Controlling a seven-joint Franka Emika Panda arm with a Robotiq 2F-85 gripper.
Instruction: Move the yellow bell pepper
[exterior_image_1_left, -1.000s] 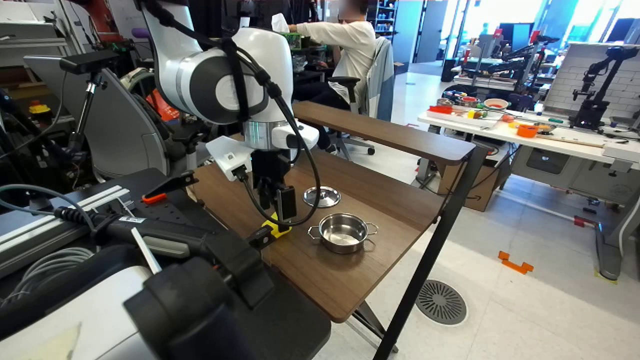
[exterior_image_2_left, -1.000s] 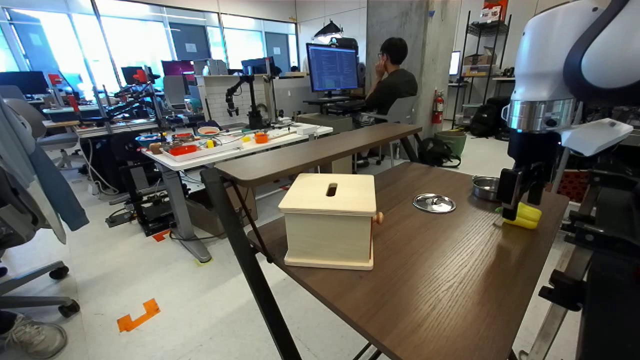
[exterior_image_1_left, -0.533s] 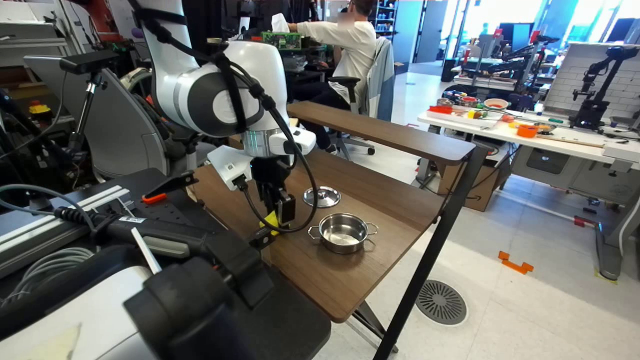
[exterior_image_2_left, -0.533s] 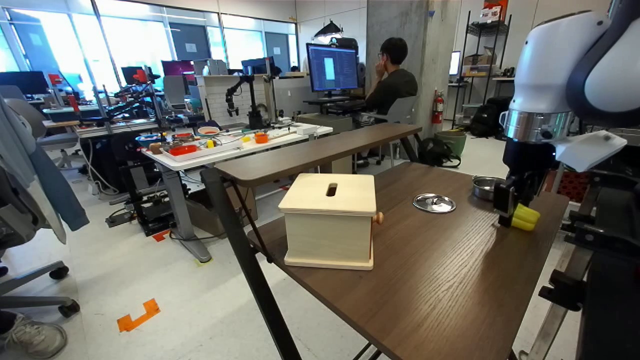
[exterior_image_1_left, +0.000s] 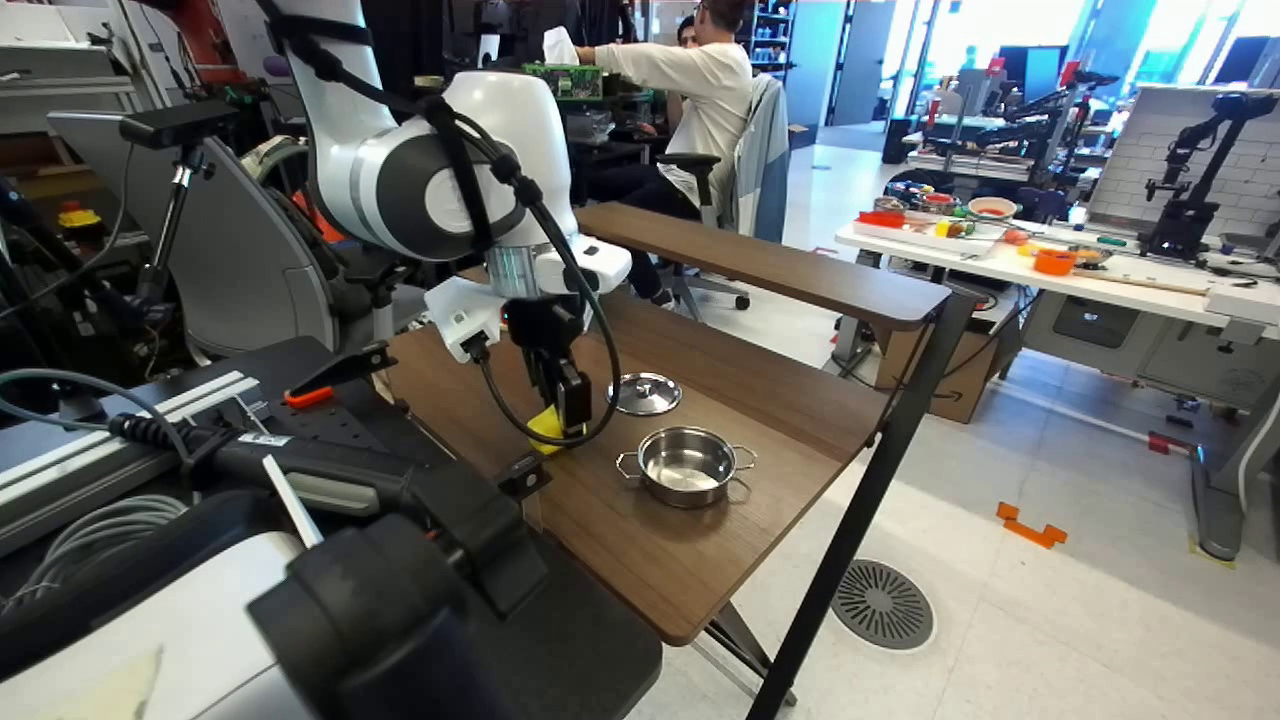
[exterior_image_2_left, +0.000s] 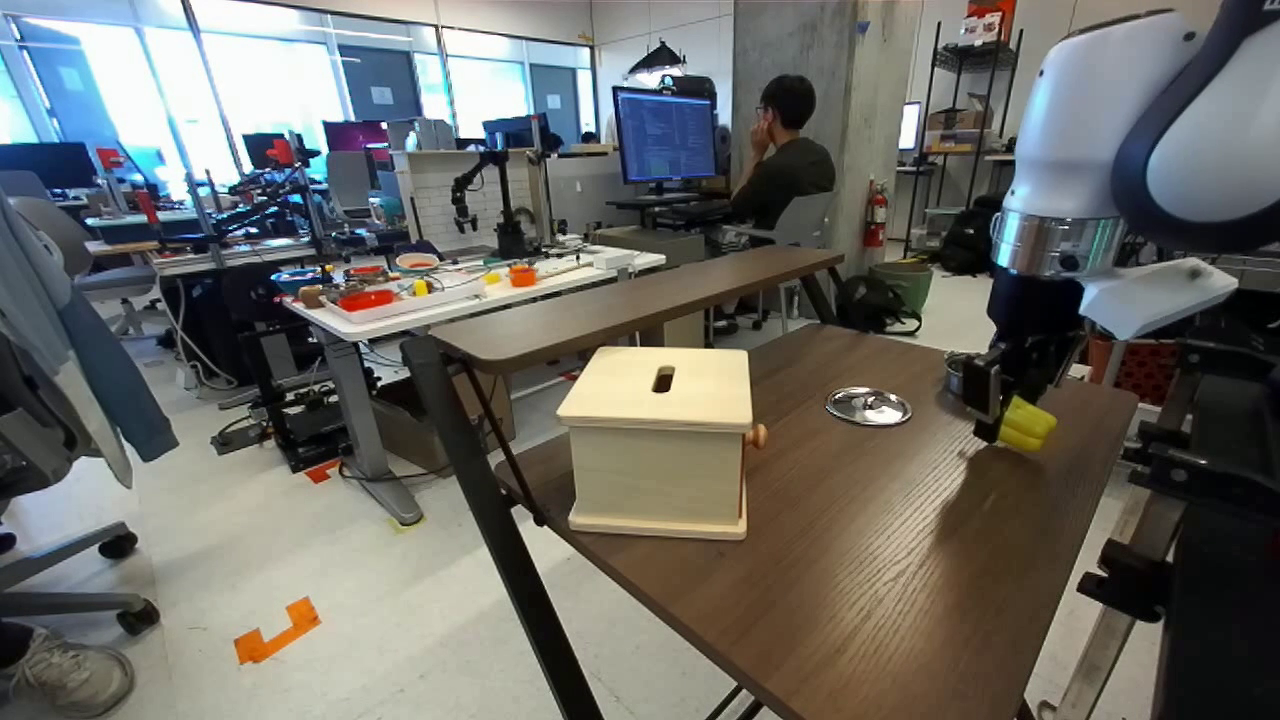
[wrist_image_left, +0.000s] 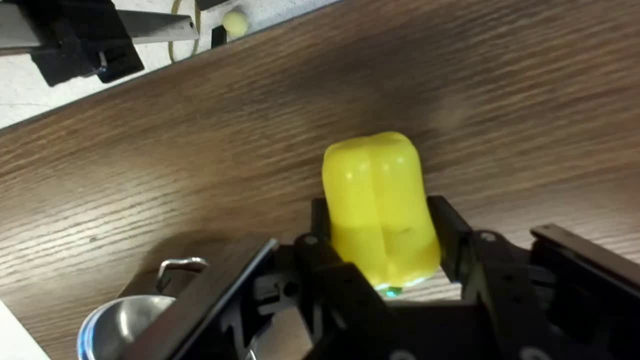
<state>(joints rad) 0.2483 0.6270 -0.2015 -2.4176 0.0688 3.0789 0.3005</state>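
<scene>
The yellow bell pepper (wrist_image_left: 375, 190) sits between the two black fingers (wrist_image_left: 447, 235) of my gripper (wrist_image_left: 381, 220), which press on its sides. Its green stem end faces the palm and its blunt end sticks out past the fingertips. In both exterior views the pepper (exterior_image_1_left: 548, 430) (exterior_image_2_left: 1028, 425) hangs under the arm, partly covered by a finger. A shadow on the wood lies apart from it in an exterior view, so it appears slightly above the table.
A steel pot (exterior_image_1_left: 686, 468) with two handles stands near the gripper, its metal lid (exterior_image_1_left: 645, 394) lying behind it. A wooden box (exterior_image_2_left: 655, 440) with a slotted top stands on the same brown table (exterior_image_2_left: 860, 560). A raised shelf (exterior_image_2_left: 640, 305) runs along one side.
My gripper has gone from open around the pepper to shut on it. Gripper and pepper have since risen off the table and shifted slightly towards the lid side.
</scene>
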